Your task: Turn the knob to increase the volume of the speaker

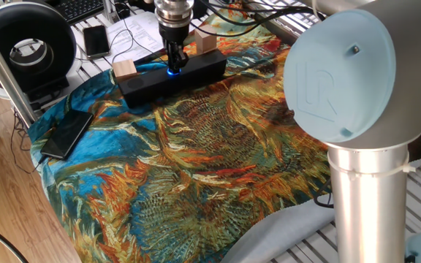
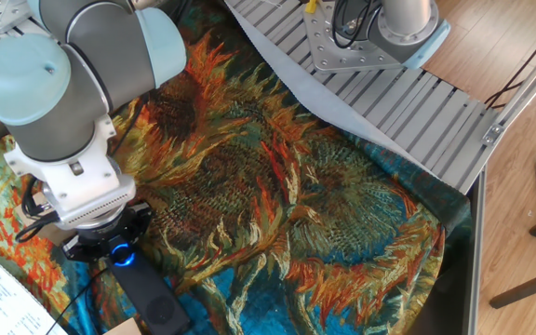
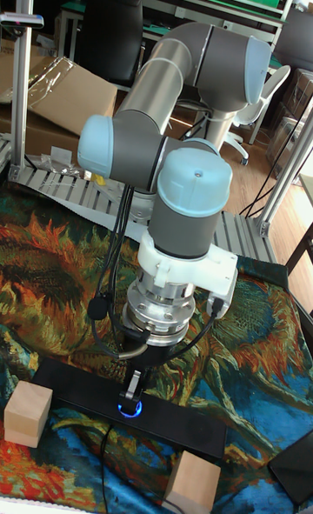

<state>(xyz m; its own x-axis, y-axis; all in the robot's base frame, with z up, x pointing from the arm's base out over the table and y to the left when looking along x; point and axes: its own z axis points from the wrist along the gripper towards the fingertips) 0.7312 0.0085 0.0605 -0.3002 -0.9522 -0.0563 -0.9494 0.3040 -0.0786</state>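
The speaker [image 1: 196,71] is a long black bar lying on the patterned cloth at the far side of the table; it also shows as the speaker [image 3: 78,390] and the speaker [image 2: 154,296]. Its knob [image 1: 172,71] glows blue at the middle of the top face, seen too as the knob [image 3: 130,409] and the knob [image 2: 121,257]. My gripper [image 1: 174,64] points straight down onto it with its narrow fingers drawn together on the knob. In the tall view the gripper [image 3: 132,392] meets the blue ring. In the other fixed view the wrist hides the fingers.
Two wooden blocks flank the speaker: one block [image 1: 124,69] [image 3: 26,414] and another block [image 1: 205,42] [image 3: 193,480]. A flat black phone [image 1: 66,134] lies on the cloth's left edge. A black round fan [image 1: 28,44] and a keyboard stand beyond.
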